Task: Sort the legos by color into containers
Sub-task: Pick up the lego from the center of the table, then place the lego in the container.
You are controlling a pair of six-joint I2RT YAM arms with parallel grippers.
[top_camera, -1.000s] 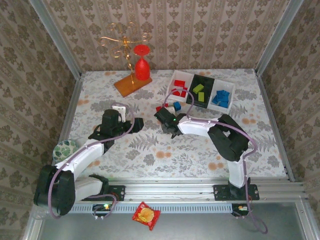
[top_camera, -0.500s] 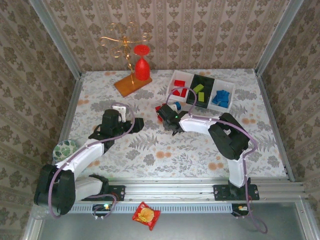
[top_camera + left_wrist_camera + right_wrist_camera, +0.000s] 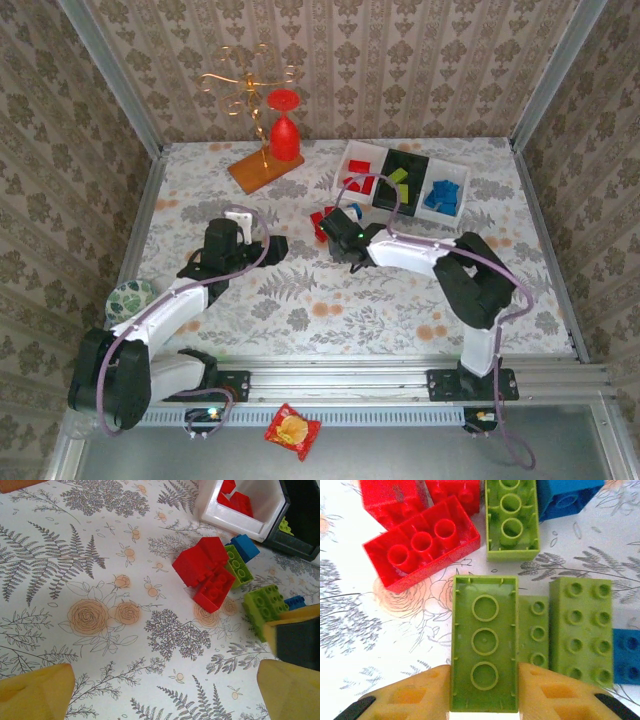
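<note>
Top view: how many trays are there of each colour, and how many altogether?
White trays: 2
Black tray: 1
Total: 3

Your lime lego [image 3: 484,645] reads as smooth, hard plastic with a soft gloss. The red lego [image 3: 422,542] shows a finely speckled sheen. The desk [image 3: 100,645] wears a matt printed covering, and the white tray [image 3: 232,522] is glossy plastic.

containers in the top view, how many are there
3, side by side: left white tray holding red legos, black tray in the middle holding green legos, right white tray holding blue legos.
</note>
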